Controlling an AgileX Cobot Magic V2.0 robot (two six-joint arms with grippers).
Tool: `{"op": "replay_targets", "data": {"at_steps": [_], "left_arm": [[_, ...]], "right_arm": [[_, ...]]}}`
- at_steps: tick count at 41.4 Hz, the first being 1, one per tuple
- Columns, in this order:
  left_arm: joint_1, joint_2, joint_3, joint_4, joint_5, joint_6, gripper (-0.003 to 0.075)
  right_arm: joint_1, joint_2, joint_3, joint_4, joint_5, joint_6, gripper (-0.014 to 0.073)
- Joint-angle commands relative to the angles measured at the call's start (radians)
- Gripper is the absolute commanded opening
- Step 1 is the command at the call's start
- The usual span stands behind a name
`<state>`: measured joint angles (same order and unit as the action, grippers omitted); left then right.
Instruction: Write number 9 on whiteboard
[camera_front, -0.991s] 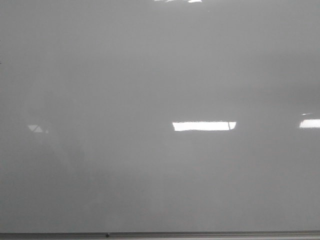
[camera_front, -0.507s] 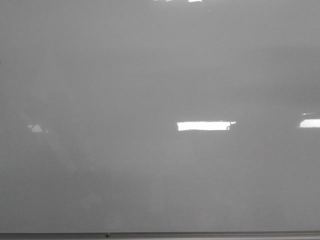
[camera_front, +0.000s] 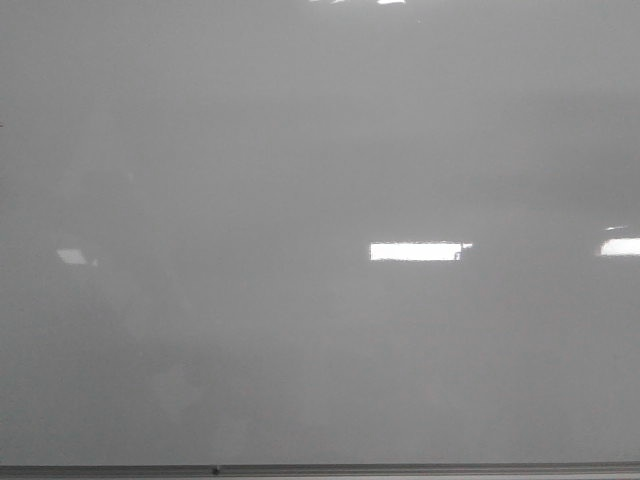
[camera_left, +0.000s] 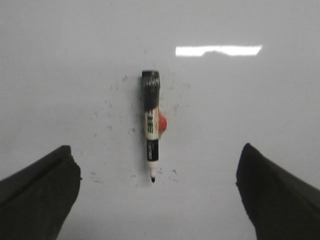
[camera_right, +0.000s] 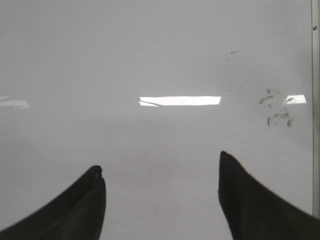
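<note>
Pale grey gloss is pretty much all I get on the front feed: the whiteboard (camera_front: 300, 180) fills it, with a thin metal frame edge along the bottom and no number 9 anywhere on it. My left gripper (camera_left: 157, 192) is spread wide with nothing in it, and a marker (camera_left: 151, 125) lies flat on the board just ahead of it, centred between the two fingers, uncapped tip toward the gripper, a red blob beside the barrel. Old ink specks are scattered round it. Right gripper (camera_right: 162, 200) is wide open too and empty, with faint smudges (camera_right: 275, 107) ahead, near the board's frame.
</note>
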<state>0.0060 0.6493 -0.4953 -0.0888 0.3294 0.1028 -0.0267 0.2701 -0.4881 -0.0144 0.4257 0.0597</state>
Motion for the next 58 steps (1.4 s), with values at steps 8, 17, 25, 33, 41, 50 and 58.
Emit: {"op": "replay_targets", "data": {"at_steps": [8,17,25,33,41,50,58], "left_arm": [[0.002,0.37,-0.135,-0.014,-0.027,-0.001,0.0617],[0.002,0.602,-0.176,0.036,-0.152,-0.001,0.0617],[0.002,0.733,-0.185,0.046,-0.343,-0.001,0.0617],[0.002,0.807,-0.185,0.046,-0.461,-0.001,0.0616],[0.002,0.835,-0.185,0.046,-0.49,-0.001,0.052],[0.002,0.839,-0.185,0.046,-0.501,-0.001,0.027],[0.002,0.822,-0.185,0.044,-0.476,-0.001,0.0026]], "right_arm": [[-0.003,0.017,-0.035,-0.002,-0.075,-0.004,0.0508],[-0.003,0.017,-0.035,-0.002,-0.074,-0.004,0.0508],[-0.003,0.017,-0.035,-0.002,-0.074,-0.004,0.0508],[-0.003,0.017,-0.035,-0.002,-0.074,-0.004,0.0508],[-0.003,0.017,-0.035,-0.002,-0.074,-0.004,0.0508],[-0.003,0.017,-0.035,-0.002,-0.074,-0.004,0.0508],[-0.003,0.017,-0.035,-0.002,-0.074,-0.004,0.0508]]}}
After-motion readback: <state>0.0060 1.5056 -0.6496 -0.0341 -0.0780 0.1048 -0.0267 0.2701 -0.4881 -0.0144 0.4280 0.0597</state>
